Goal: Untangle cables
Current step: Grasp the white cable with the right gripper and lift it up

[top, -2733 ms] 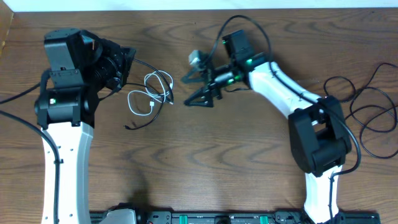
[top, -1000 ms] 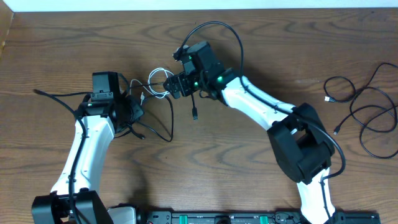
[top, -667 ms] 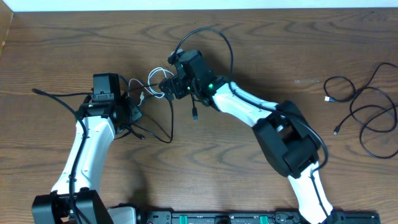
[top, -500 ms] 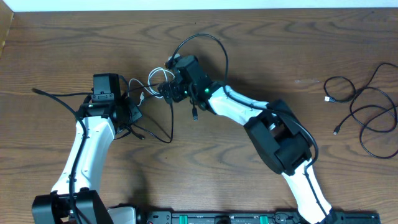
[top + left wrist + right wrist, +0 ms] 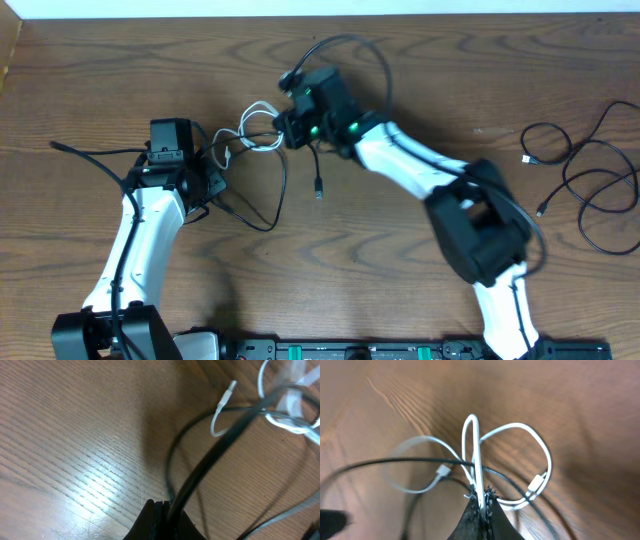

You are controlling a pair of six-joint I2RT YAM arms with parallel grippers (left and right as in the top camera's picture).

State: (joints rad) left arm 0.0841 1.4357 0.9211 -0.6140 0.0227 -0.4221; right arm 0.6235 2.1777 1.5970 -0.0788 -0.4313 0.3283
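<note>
Right wrist view showed the right tool [image 5: 481, 506] pressed together on an upright loop of the white cable [image 5: 542, 462]. The cable's remaining loops hung above the table [image 5: 560, 390] just ahead of the fingertips. A black cable [image 5: 380, 463] crossed those loops directly in front of the tool.

One second before, the overhead view had shown this tool spread beside the tangle. Its closing was the fresh change, and in my judgement it gave the robot a hold on each cord. The left tool [image 5: 161, 509] was pinching the black cable, which ran away from its tips toward the white loops. Between the two tools the cords remained crossed, so the separation was judged not yet done.

Compared with the overhead frame half a second earlier, the right tool sat a little farther from the left tool. The white loops looked drawn out between them. Other black cables [image 5: 585, 190] lay well apart, behind the right arm, untouched.
</note>
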